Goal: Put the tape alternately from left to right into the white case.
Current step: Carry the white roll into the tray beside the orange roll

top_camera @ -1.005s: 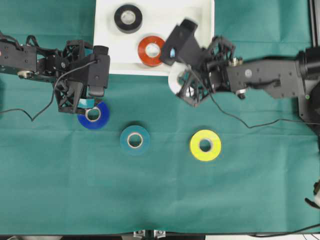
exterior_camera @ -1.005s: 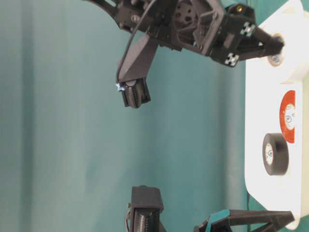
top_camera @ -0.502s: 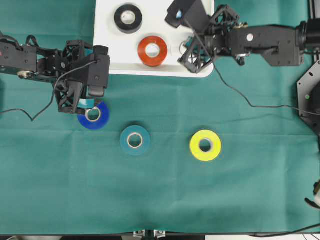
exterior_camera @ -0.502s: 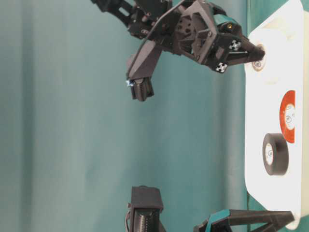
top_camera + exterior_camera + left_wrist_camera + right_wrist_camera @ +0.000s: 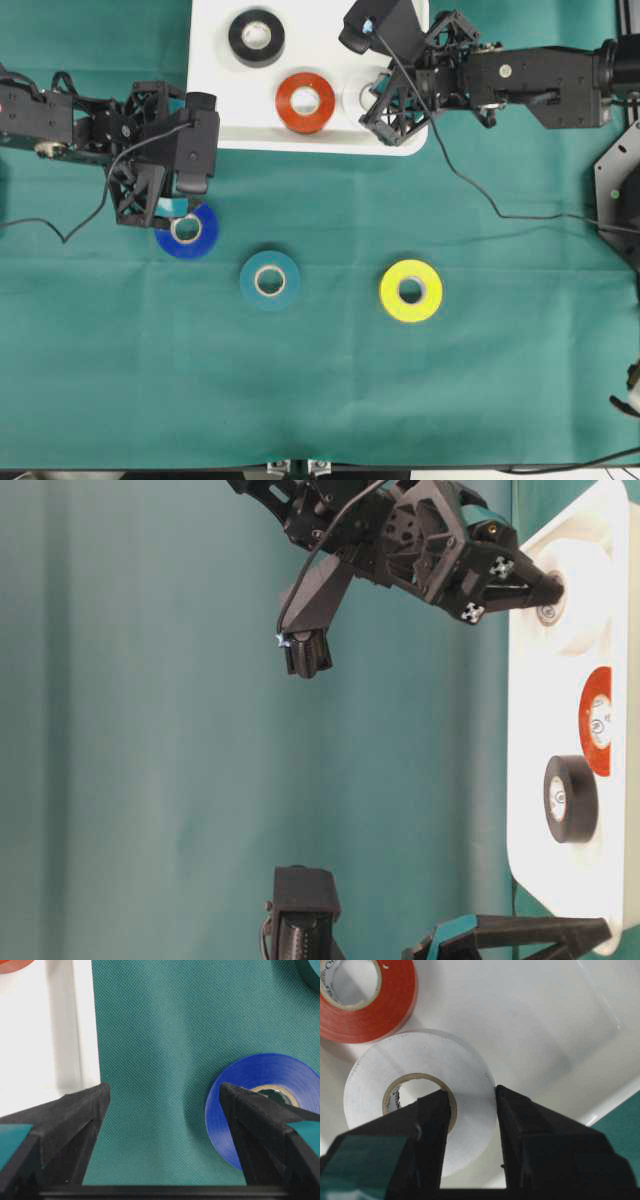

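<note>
While clamped by its wall, white roll (image 5: 420, 1105) sits low over the floor of the white case (image 5: 215, 100), just beside the red-orange roll (image 5: 304, 101), toward the case's right end; black roll (image 5: 256, 36) lies further back and left, apart from both. Can't tell from the overhead view whether white roll is already resting on the floor or a hair above it; table-level view suggests at or very near contact.

Right gripper (image 5: 470, 1125) pinched on that roll: one finger down inside the cardboard core, the other outside on the white wrap. Left gripper (image 5: 160, 1105) spread wide, holding nothing, parked over the cloth w/ the blue roll (image 5: 187, 230) under its right-hand finger and the case rim by the other.

Outside the case on the green cloth (image 5: 320, 400): blue at left, teal roll (image 5: 270, 279) in the middle, yellow roll (image 5: 411, 290) to the right, all well apart.

Step in hand, by judgement: set-down of white roll. To do well:
- lower till roll lies flat, no tilt, before letting go
- keep clear of red-orange roll; only a thin gap there
- open just enough to free the wall, so inner finger doesn't drag the core
- lift straight up, no sideways pull, else roll skids on slick plastic
- then left side's turn, blue roll prob. next.
</note>
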Tool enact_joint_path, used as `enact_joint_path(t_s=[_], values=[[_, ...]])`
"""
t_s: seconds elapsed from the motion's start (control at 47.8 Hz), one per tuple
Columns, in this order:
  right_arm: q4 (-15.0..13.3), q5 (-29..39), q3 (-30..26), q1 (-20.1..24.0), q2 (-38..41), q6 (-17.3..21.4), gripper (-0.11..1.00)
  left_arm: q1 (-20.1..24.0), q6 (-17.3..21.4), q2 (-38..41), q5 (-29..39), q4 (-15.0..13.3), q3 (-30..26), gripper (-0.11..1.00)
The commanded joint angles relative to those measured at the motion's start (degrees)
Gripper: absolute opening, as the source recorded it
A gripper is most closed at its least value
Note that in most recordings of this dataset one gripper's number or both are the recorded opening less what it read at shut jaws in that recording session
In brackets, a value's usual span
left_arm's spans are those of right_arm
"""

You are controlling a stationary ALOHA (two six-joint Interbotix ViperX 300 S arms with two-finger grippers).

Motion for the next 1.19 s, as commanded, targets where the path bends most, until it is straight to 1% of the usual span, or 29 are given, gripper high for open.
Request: enact_joint_path(t_s=[0.0, 0.356, 0.398, 0.523, 0.544, 0.565, 0.586, 0.691, 0.837, 1.172], values=[[-0.1, -0.9, -0.5, -0.2, -0.7, 0.0, 0.29, -0.2, -0.1, -1.2, -0.4, -0.1, -0.7, 0.68], [-0.4, -1.1, -0.2, -0.2, -0.7, -0.1, 0.30, -0.2, -0.2, -1.2, -0.4, -0.2, -0.8, 0.68], [-0.4, -1.1, -0.1, -0.1, -0.7, -0.2, 0.39, -0.2, -0.2, -1.2, -0.4, -0.2, -0.8, 0.68], [-1.3, -1.1, 0.0, -0.1, -0.7, -0.1, 0.76, -0.2, -0.3, -1.2, -0.4, -0.2, -0.7, 0.68], [-1.5, -1.1, 0.0, -0.1, -0.7, -0.1, 0.81, -0.2, -0.3, -1.2, -0.4, -0.2, -0.7, 0.68], [-1.6, -1.1, 0.1, -0.1, -0.7, -0.1, 0.84, -0.2, -0.3, -1.2, -0.4, -0.1, -0.7, 0.68], [-1.7, -1.0, 0.1, -0.1, -0.7, -0.1, 0.84, -0.2, -0.3, -1.2, -0.4, -0.2, -0.6, 0.68], [-1.7, -1.1, 0.0, -0.1, -0.7, -0.1, 0.79, -0.2, -0.3, -1.2, -0.4, -0.2, -0.6, 0.68], [-1.7, -1.5, 0.0, -0.1, -0.7, -0.1, 0.79, -0.2, -0.3, -1.2, -0.4, -0.2, -0.8, 0.68], [-1.7, -6.6, 0.0, 1.0, -1.3, -0.1, 0.79, -0.2, -0.3, -1.2, -0.2, -0.2, -0.5, 0.68]])
